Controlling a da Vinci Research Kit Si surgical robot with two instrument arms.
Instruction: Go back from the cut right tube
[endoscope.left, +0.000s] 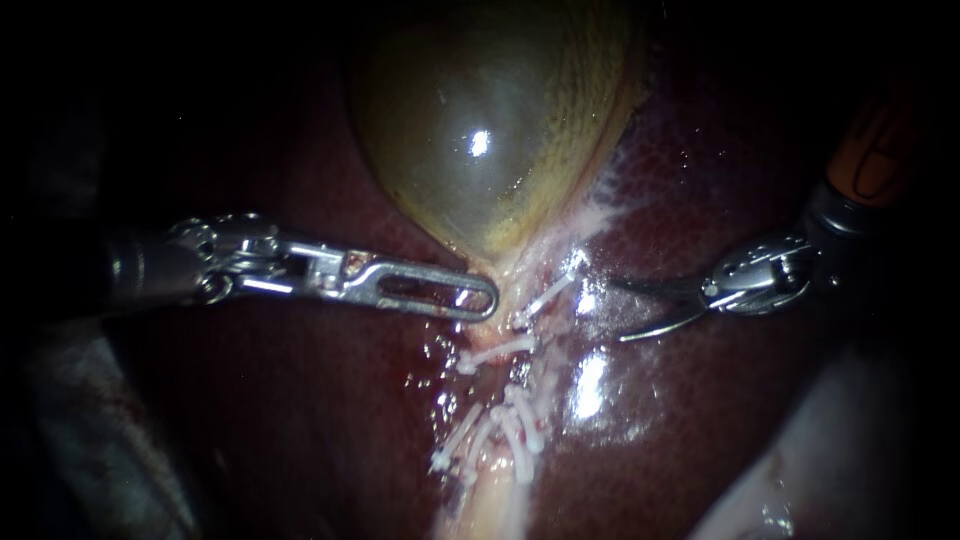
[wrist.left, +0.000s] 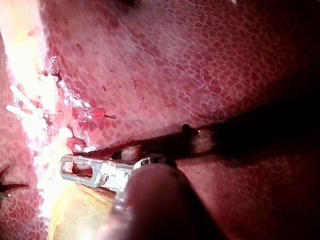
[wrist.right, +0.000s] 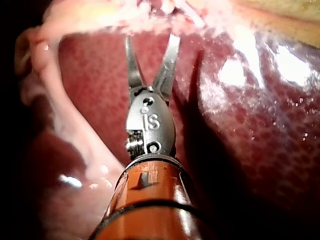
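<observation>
Your right instrument (endoscope.left: 617, 311) has its curved blades spread and empty over the liver (endoscope.left: 720, 400), apart from the clipped tubes (endoscope.left: 515, 385). These lie under the gallbladder (endoscope.left: 480, 130), between both instruments. Your left instrument (endoscope.left: 483, 298) is pinching the gallbladder at its narrow end, near the top clip (endoscope.left: 548, 292)

The left instrument (endoscope.left: 480, 298) and right instrument (endoscope.left: 625, 310) are gleaming like polished metal. The liver (endoscope.left: 720, 400) and gallbladder (endoscope.left: 480, 130) are glistening wet and smooth; the clips (endoscope.left: 495, 350) are looking like matt white plastic.
</observation>
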